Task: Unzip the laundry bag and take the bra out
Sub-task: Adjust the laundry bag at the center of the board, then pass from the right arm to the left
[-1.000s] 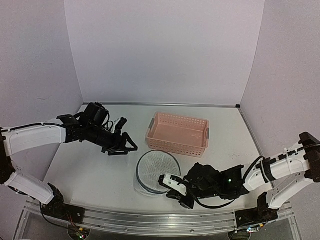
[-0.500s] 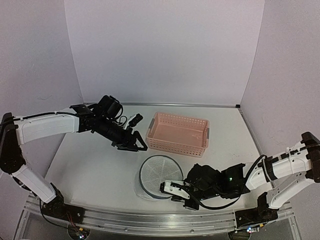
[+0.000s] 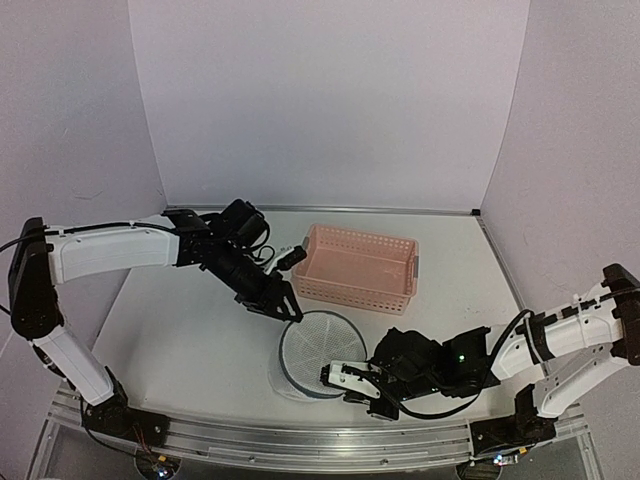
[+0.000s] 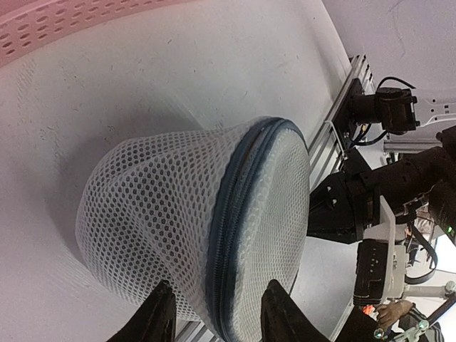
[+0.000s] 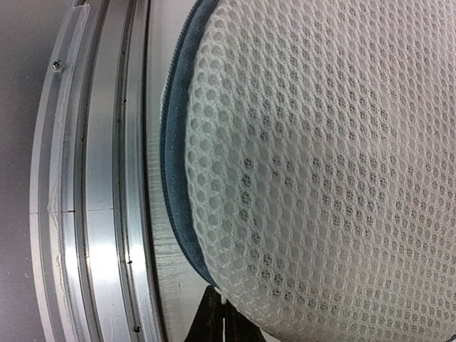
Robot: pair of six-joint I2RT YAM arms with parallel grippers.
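The laundry bag (image 3: 316, 345) is a white mesh drum with a dark blue zip rim, tilted on the table near the front. In the left wrist view my left gripper (image 4: 217, 319) is open, its fingers either side of the laundry bag's (image 4: 178, 214) zip rim. From above, my left gripper (image 3: 289, 312) is at the bag's far-left edge. My right gripper (image 5: 223, 299) is shut on a thin white tab under the laundry bag's (image 5: 320, 157) rim. From above, my right gripper (image 3: 338, 380) is at the bag's near-right edge. The bra is hidden.
A pink perforated basket (image 3: 355, 265) stands just behind the bag, and its wall shows in the left wrist view (image 4: 71, 21). The metal rail (image 3: 300, 440) runs along the table's near edge, close under the bag (image 5: 107, 178).
My left arm has swung right and forward from the table's left side to the bag's far-left rim, its jaws narrowing. The right gripper stays shut; the bag has shifted slightly toward the near edge.
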